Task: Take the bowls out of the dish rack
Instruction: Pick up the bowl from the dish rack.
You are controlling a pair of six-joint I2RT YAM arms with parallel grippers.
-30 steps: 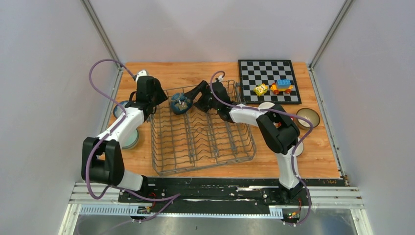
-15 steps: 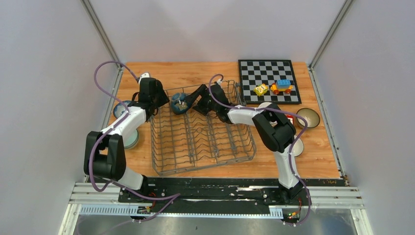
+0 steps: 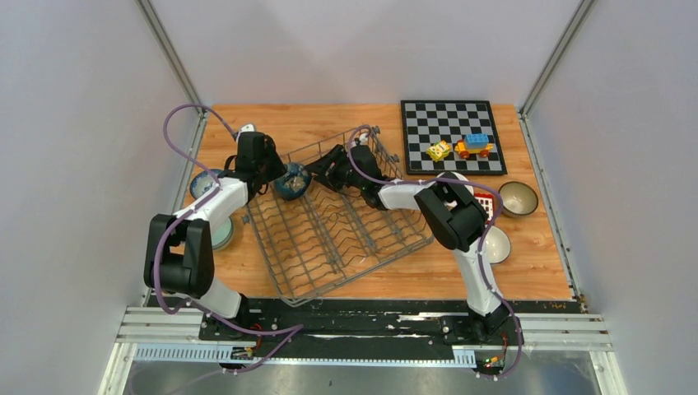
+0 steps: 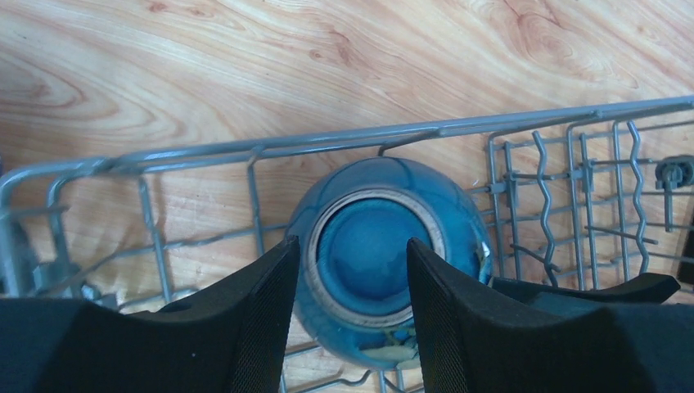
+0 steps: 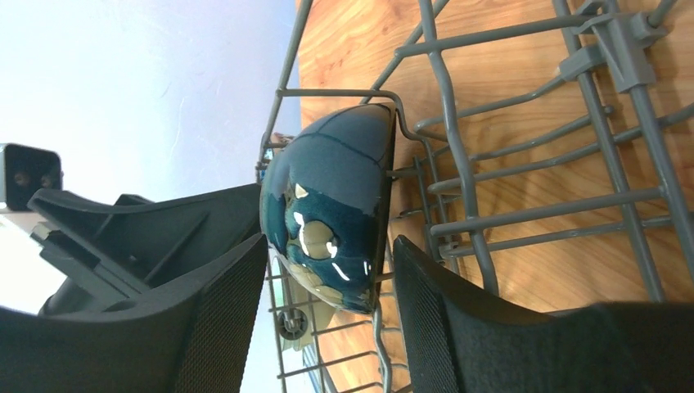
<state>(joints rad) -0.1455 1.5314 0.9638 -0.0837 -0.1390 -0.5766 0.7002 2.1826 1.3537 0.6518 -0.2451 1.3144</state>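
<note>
The dish rack (image 3: 362, 270) has slewed askew on the bench (image 3: 535, 263) within the last second, no longer square to the near edge, and the dark teal bowl (image 3: 292, 182) has slid left with it; at far left, a blue-and-white bowl (image 3: 200, 183) and a pale green bowl (image 3: 224, 239) already sit on the wood; next comes your left gripper (image 3: 276, 174), meeting the teal bowl at the rack's far left corner, where the bowl stands on edge against the rim wire with its foot ring facing the left wrist camera; that gripper is about half spread, a finger on each side of the foot ring, and whether it truly pinches cannot be told; from the other side your right gripper (image 3: 317, 174), also part spread, brackets the same bowl, one finger by the glazed back and one by the rim, contact again unclear; further right, a beige bowl (image 3: 518, 197) and a cream bowl (image 3: 498, 245) rest near the chessboard (image 3: 449, 123). This looks like the last bowl in the rack; to finish well, let one gripper alone take it; bite firmly, then lift straight up clear of prongs and rim wire before travelling sideways; judging by the skewed rack, any sideways pull will likely drag the rack along.
</note>
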